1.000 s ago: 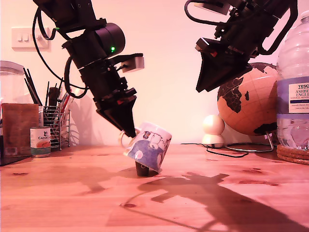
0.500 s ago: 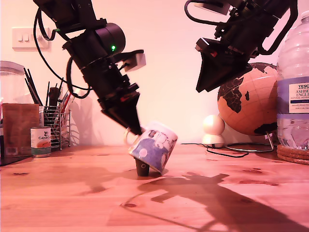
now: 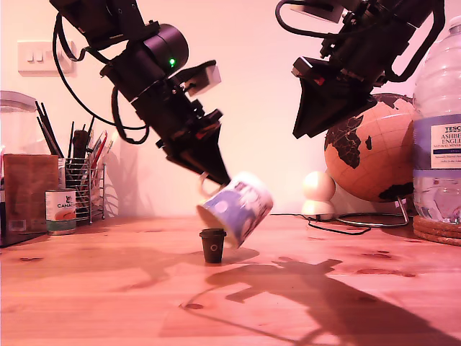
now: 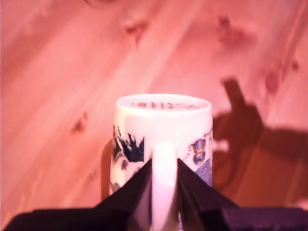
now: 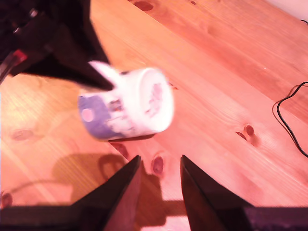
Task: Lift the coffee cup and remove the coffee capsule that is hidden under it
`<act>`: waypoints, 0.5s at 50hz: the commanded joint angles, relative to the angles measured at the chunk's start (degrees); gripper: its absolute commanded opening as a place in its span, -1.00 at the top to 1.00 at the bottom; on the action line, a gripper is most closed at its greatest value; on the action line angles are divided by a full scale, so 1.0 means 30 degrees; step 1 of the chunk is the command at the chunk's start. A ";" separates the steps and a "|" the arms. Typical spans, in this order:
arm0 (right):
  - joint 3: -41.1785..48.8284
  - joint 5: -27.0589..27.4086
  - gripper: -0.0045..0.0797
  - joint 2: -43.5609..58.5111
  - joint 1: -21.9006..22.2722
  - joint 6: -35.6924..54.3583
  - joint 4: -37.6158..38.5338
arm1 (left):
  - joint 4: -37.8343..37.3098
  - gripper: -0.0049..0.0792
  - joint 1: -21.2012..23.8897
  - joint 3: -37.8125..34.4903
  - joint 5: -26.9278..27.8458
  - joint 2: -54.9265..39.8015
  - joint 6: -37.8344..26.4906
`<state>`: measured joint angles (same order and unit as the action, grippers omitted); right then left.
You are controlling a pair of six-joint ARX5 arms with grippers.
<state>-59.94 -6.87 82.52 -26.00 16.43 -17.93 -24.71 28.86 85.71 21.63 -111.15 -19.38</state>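
Observation:
The coffee cup (image 3: pixel 238 207) hangs tilted above the wooden table, blue band lowermost, just left of middle in the exterior view. My first gripper (image 3: pixel 215 176) is shut on its loop handle; in the first wrist view the handle sits pinched between the fingers of the first gripper (image 4: pixel 164 163), with the cup (image 4: pixel 163 120) beyond them. The coffee capsule (image 3: pixel 212 245) stands uncovered on the table, just below the cup's lower edge and apart from it. My second gripper (image 3: pixel 301 130) hovers high at the exterior view's right, open and empty. Past the second gripper (image 5: pixel 159 161), its own view shows the cup (image 5: pixel 127 110).
A globe (image 3: pixel 367 155), a white two-ball object (image 3: pixel 318 193), a black cable (image 3: pixel 338 223) and a water bottle (image 3: pixel 438 144) on a cork mat stand at the exterior view's right. A tin can (image 3: pixel 60 210), a wire pen holder (image 3: pixel 83 184) and a brown box (image 3: pixel 29 191) stand at its left.
My first gripper has raised the cup and carried it toward the exterior view's right, tilting it further. The capsule, half covered before, now stands fully exposed. The second arm has not moved.

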 commanded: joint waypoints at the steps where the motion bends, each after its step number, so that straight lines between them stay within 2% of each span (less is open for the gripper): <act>1: -0.0240 -0.0007 0.34 0.0342 -0.0168 0.0022 -0.0087 | 0.0882 0.93 0.0219 0.0058 0.0284 -0.0189 0.0539; 16: -0.0240 -0.1078 0.33 0.1311 -0.0342 -0.1384 -0.0204 | 0.3249 0.93 0.0393 0.0058 0.0102 -0.0189 0.1494; 22: -0.0240 -0.1180 0.33 0.2492 -0.0612 -0.2834 0.0969 | 0.4167 0.93 -0.0044 0.0058 -0.0022 -0.0189 0.2033; 25: -0.0240 -0.1180 0.26 0.3140 -0.0787 -0.3126 0.1661 | 0.4721 0.93 -0.0255 0.0058 -0.0015 -0.0189 0.2186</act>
<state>-59.96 -10.11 89.73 -27.46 7.99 -14.44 -13.39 29.32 85.71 21.28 -111.15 -13.39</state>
